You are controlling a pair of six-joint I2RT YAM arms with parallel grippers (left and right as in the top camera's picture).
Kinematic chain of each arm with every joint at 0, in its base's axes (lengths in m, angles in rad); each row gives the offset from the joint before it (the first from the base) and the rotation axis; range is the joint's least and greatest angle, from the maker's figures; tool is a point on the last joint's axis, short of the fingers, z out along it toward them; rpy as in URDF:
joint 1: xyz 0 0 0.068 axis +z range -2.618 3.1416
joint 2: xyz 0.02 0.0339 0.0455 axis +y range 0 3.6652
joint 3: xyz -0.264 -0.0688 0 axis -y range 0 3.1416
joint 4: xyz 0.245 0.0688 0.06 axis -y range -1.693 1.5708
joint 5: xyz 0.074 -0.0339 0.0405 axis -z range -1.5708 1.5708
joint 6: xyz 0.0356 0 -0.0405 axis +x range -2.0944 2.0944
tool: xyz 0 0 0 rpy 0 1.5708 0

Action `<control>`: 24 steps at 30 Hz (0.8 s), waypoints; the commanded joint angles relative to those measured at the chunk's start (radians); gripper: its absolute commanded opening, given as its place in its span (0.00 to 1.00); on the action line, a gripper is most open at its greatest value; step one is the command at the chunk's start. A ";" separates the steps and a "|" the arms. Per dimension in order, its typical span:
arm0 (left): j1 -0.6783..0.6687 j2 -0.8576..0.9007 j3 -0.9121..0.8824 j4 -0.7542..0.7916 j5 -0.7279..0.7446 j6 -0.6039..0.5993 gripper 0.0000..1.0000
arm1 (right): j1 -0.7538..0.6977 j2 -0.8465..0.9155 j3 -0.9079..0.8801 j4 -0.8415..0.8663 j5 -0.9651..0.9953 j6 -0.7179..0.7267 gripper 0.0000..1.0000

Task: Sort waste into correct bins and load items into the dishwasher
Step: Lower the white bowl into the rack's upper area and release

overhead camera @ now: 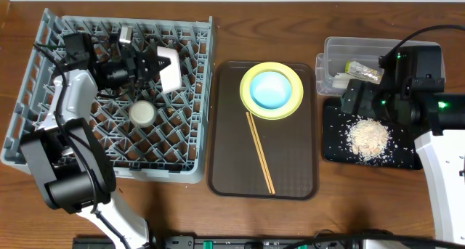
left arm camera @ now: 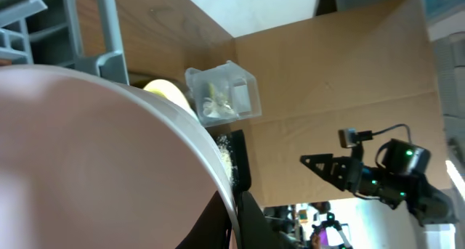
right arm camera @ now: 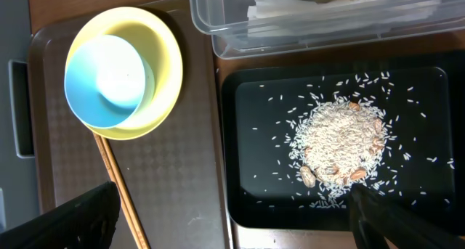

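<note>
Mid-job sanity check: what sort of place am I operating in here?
Probably a tabletop mock-up of a dish-clearing station rather than a real kitchen: a grey dish rack sits directly on a wooden table, beside a brown serving tray and a black tray of rice scraps.

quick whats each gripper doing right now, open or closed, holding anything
left gripper: closed on the pale pink round bowl
right gripper: open, holding nothing
</note>
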 commanded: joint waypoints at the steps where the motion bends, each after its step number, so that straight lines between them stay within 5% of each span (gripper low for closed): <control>1: 0.004 0.024 0.012 0.017 0.092 -0.032 0.07 | -0.011 -0.004 0.002 -0.002 -0.001 0.010 0.97; 21: 0.007 0.024 0.001 0.024 -0.055 -0.047 0.08 | -0.011 -0.004 0.002 -0.005 -0.002 0.010 0.97; 24: 0.016 0.024 0.001 0.012 -0.172 -0.047 0.22 | -0.011 -0.004 0.002 -0.006 -0.002 0.010 0.96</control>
